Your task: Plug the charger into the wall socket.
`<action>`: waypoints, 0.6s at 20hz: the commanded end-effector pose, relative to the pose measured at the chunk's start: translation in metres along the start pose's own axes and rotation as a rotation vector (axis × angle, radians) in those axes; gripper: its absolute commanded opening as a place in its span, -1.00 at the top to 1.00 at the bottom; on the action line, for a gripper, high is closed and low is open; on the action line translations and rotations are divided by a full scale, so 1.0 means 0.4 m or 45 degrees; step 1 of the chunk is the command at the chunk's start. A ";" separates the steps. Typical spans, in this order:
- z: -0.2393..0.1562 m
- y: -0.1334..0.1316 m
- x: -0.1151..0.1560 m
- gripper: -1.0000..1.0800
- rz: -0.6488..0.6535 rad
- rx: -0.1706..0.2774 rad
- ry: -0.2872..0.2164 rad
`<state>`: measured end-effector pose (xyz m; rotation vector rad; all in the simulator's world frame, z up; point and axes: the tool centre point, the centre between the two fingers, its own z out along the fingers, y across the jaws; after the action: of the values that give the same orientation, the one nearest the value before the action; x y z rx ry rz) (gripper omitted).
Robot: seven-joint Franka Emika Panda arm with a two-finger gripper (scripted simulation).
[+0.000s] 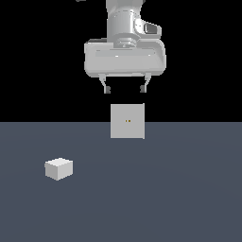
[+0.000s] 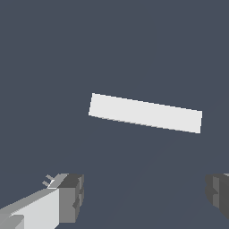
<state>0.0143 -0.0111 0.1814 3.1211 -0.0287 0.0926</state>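
The charger (image 1: 59, 168) is a small white-grey block lying on the grey floor at the exterior view's left. The wall socket (image 1: 127, 121) is an upright light-grey square panel with two tiny orange-dark dots at its centre, in the middle of the exterior view. In the wrist view the wall socket (image 2: 145, 112) shows from above as a thin white strip. My gripper (image 1: 125, 89) hangs open and empty in the air above the socket, fingers (image 2: 71, 197) spread wide. It is far from the charger, which peeks out beside the left finger in the wrist view.
The flat dark grey floor (image 1: 165, 189) stretches all around both objects. Behind it is a black background. Nothing else stands on the floor.
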 end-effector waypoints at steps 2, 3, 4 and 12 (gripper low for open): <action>0.000 0.000 0.000 -0.92 -0.001 0.000 0.000; 0.001 -0.001 0.000 -0.92 -0.004 0.001 0.001; 0.002 -0.003 -0.001 -0.92 -0.009 0.002 0.002; 0.026 -0.036 -0.009 -0.92 -0.118 0.020 0.023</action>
<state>0.0124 -0.0005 0.1732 3.1294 0.0830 0.1139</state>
